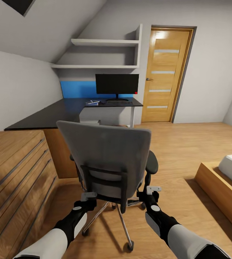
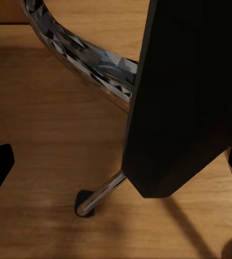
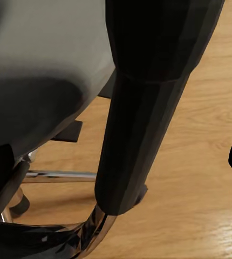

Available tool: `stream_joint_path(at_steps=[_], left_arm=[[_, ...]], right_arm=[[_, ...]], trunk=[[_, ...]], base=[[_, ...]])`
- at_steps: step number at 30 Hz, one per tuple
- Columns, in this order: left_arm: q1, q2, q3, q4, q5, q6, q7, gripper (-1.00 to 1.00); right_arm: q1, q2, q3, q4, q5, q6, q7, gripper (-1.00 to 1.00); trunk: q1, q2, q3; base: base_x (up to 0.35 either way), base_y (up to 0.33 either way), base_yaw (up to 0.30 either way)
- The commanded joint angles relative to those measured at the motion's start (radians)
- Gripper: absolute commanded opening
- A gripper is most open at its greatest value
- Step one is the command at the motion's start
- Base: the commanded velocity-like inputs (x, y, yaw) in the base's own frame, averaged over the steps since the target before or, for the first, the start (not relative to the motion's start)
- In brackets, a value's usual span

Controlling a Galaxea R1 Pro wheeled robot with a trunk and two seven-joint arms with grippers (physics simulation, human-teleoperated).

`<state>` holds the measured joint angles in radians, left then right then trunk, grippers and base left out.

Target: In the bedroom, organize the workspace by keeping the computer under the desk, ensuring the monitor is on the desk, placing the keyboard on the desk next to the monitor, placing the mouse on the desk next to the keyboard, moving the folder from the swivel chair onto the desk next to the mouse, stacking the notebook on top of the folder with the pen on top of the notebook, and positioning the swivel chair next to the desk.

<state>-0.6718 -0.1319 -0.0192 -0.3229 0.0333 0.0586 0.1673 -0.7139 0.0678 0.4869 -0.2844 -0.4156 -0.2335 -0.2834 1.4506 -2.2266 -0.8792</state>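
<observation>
We count one grey-backed swivel chair with black armrests (image 1: 105, 158), one black flat monitor (image 1: 117, 84) and one slim dark keyboard (image 1: 119, 103). We also count two white wall shelves (image 1: 105, 42) and one wooden door (image 1: 166, 72).

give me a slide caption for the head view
Both grippers, left and right, flank the grey swivel chair from behind, facing the black desk with its monitor.

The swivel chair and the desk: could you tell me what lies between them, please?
In the head view, bare wood floor separates the swivel chair from the desk; the chair's backrest hides the part nearest it.
</observation>
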Motion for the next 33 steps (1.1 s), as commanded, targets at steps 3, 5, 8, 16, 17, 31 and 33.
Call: stream_joint_path(at_steps=[3,5,8,16,17,31,33], left_arm=[[0.0,0.0,-0.002,-0.002,0.004,0.005,0.004,1.0],[0.0,0.0,-0.002,-0.002,0.004,0.005,0.003,1.0],[0.0,0.0,-0.002,-0.002,0.004,0.005,0.004,1.0],[0.0,-0.002,-0.005,-0.002,0.004,0.006,0.003,1.0],[0.0,-0.002,-0.005,-0.002,0.004,0.006,0.003,1.0],[0.0,-0.001,-0.005,-0.002,0.004,0.004,0.003,1.0],[0.0,0.0,-0.005,-0.002,0.004,0.004,0.003,1.0]], right_arm=[[-0.001,0.0,0.009,0.001,-0.009,-0.005,-0.005,1.0],[-0.001,0.0,0.009,0.001,-0.009,-0.005,-0.005,1.0],[-0.001,0.001,0.009,0.001,-0.009,-0.005,-0.005,1.0],[-0.001,0.0,0.008,0.001,-0.009,-0.006,-0.005,1.0],[-0.001,0.0,0.007,0.001,-0.008,-0.006,-0.005,1.0],[0.0,-0.002,0.006,0.002,-0.008,-0.006,-0.005,1.0],[0.0,-0.002,0.006,0.002,-0.008,-0.006,-0.005,1.0]], trunk=[[0.0,0.0,-0.001],[0.0,0.0,-0.001],[0.0,0.0,-0.001],[0.0,0.0,-0.001],[0.0,0.0,-0.001],[0.0,0.0,-0.001],[0.0,0.0,-0.001]], base=[[0.098,0.0,0.022],[0.134,0.0,0.072],[0.129,0.0,0.099],[0.025,0.0,0.112],[0.001,0.0,0.023],[0.154,-0.097,0.002],[0.316,-0.007,0.0]])
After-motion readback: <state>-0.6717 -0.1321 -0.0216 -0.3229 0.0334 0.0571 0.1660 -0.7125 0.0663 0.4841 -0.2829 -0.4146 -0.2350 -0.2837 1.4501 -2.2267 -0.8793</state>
